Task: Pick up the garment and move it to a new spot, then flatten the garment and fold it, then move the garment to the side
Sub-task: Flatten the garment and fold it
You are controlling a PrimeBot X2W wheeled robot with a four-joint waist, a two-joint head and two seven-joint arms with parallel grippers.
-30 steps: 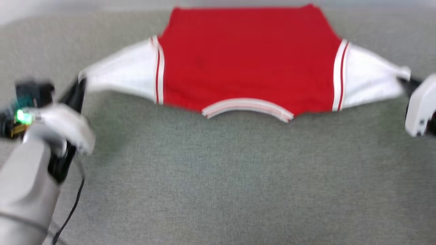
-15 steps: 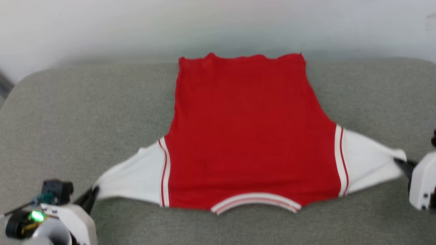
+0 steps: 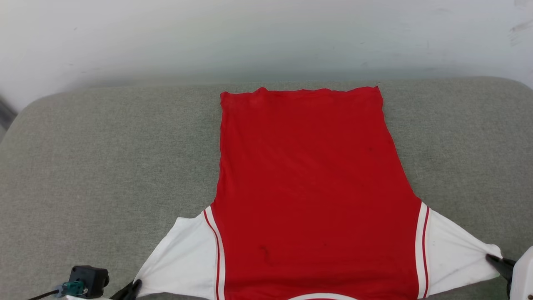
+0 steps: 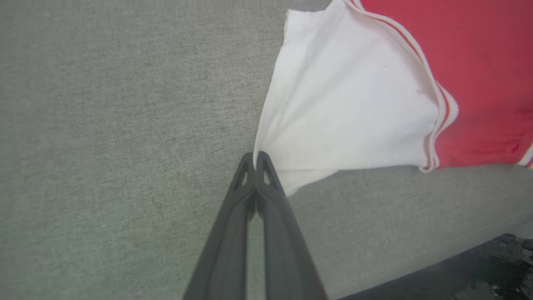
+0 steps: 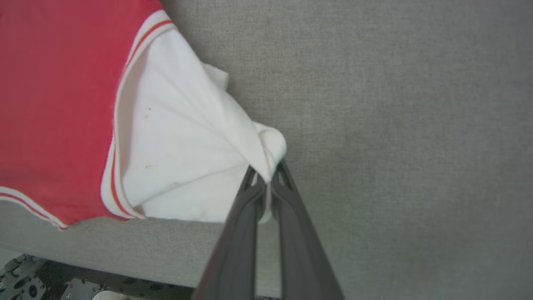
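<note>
The left gripper [image 4: 255, 160] and the right gripper [image 5: 267, 175] each clamp a white sleeve tip [image 4: 287, 154] of the red jersey [image 3: 308, 187] spread on the grey cushion [image 3: 104, 158]; pulling evenly and low should flatten it without skewing.

The left claw [image 4: 255, 158] is set low at the left of the head view, its two dark fingers pressed together on the tip of one white sleeve of the garment [image 4: 345, 112]. The right claw [image 5: 268, 177] is set low at the right, its fingers clamped on the other sleeve's bunched tip, with the pale wrist housing [image 3: 524, 275] just behind them.
</note>
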